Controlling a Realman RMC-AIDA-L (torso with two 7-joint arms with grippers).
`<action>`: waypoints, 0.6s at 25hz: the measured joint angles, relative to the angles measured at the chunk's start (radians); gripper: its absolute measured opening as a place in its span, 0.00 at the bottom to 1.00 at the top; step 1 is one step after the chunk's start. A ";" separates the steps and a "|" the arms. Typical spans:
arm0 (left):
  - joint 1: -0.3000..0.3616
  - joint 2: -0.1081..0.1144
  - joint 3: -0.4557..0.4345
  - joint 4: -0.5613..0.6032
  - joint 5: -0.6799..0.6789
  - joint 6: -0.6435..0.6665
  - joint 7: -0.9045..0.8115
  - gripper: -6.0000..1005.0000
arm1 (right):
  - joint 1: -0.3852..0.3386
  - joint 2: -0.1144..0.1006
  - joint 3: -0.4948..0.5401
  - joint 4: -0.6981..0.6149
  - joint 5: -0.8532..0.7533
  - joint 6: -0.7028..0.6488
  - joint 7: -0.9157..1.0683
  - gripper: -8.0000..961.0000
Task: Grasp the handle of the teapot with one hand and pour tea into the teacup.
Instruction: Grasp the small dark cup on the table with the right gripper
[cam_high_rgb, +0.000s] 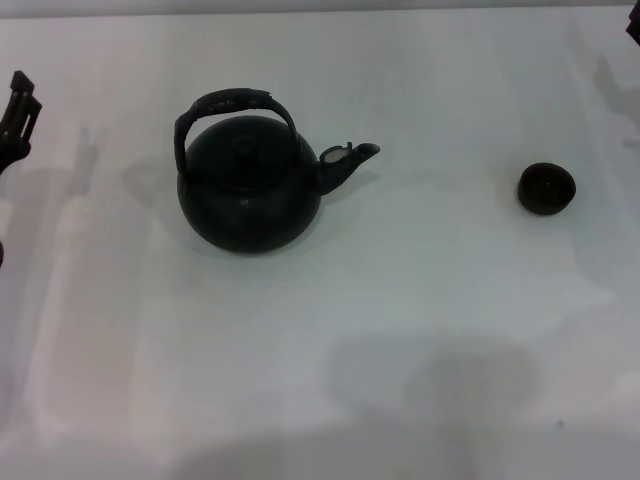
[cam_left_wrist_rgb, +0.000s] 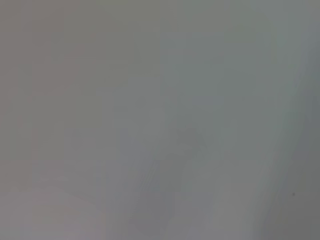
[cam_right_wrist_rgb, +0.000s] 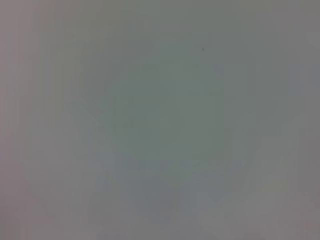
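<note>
The black round teapot (cam_high_rgb: 248, 185) stands upright on the white table, left of centre in the head view. Its arched handle (cam_high_rgb: 232, 103) rises over the knobbed lid, and its short spout (cam_high_rgb: 349, 160) points right. The small dark teacup (cam_high_rgb: 546, 188) sits alone at the right, well apart from the teapot. My left gripper (cam_high_rgb: 17, 118) shows at the far left edge, away from the teapot. Only a dark tip of my right gripper (cam_high_rgb: 634, 22) shows at the top right corner. Both wrist views show only bare table surface.
The white table (cam_high_rgb: 400, 330) spreads wide around both objects, with soft shadows across its front part.
</note>
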 joint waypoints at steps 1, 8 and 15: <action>0.000 0.000 0.000 0.002 0.001 0.000 0.002 0.75 | -0.001 0.000 0.001 0.000 0.000 0.000 0.000 0.88; -0.001 -0.001 0.000 0.009 0.002 0.001 0.020 0.75 | 0.002 -0.001 -0.003 -0.002 -0.002 -0.002 0.000 0.88; -0.005 -0.001 0.000 0.009 0.002 0.001 0.020 0.75 | 0.004 -0.003 0.004 -0.004 0.001 -0.003 0.067 0.87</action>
